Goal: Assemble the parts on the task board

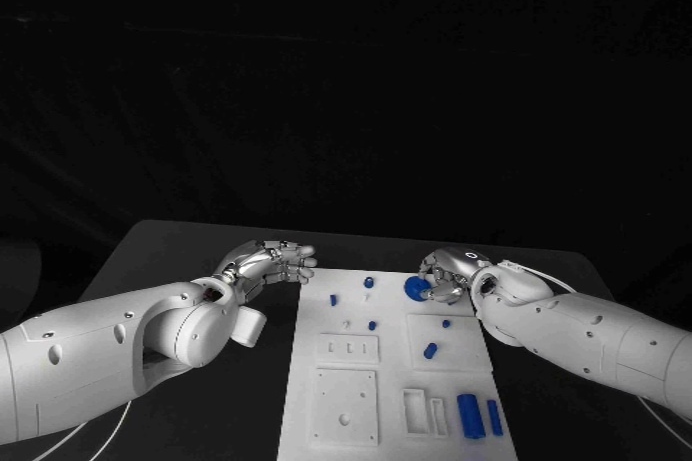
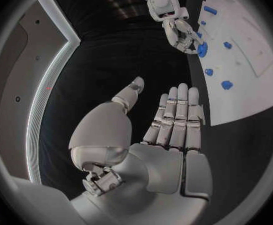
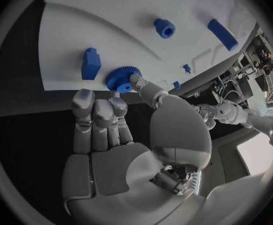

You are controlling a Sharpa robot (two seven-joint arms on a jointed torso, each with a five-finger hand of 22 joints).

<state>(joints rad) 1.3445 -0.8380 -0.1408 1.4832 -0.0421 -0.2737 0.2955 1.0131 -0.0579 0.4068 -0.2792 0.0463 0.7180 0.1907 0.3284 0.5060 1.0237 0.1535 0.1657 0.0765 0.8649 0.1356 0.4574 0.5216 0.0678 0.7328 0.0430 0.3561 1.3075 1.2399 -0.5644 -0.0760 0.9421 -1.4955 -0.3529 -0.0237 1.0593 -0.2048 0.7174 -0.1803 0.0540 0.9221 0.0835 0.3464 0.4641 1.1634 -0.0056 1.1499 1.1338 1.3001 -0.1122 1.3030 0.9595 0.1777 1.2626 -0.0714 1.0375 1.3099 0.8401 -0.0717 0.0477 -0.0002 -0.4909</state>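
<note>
task board (image 1: 346,391): white plate in the middle of the black bench (image 1: 173,251), long axis running away from the robot
blue gear (image 1: 418,287): round toothed part at the far right of the board, pinched by the right hand; in the right wrist view (image 3: 121,79) it sits at the board's edge between thumb and fingertips
right hand (image 1: 454,273): over the far right corner of the board, thumb and fingers closed on the gear; also seen from the left wrist view (image 2: 183,35)
left hand (image 1: 267,263): just off the far left corner of the board, over bare bench, holding nothing; in the left wrist view (image 2: 168,135) fingers straight and side by side, thumb spread away
small blue pegs: one near the far edge (image 1: 369,281), one at the left (image 1: 335,300), one mid-board (image 1: 372,325), one on the right square plate (image 1: 446,324)
blue short cylinder (image 1: 430,351): lying tilted on the right side, mid-board
blue long pieces: two lying side by side at the near right, the thicker one (image 1: 470,415) just left of the thinner one (image 1: 495,418)
blue block (image 3: 91,64): rectangular part close to the gear, apart from it
blue nut (image 3: 165,28): ring-shaped part with a hole, farther across the board
</note>
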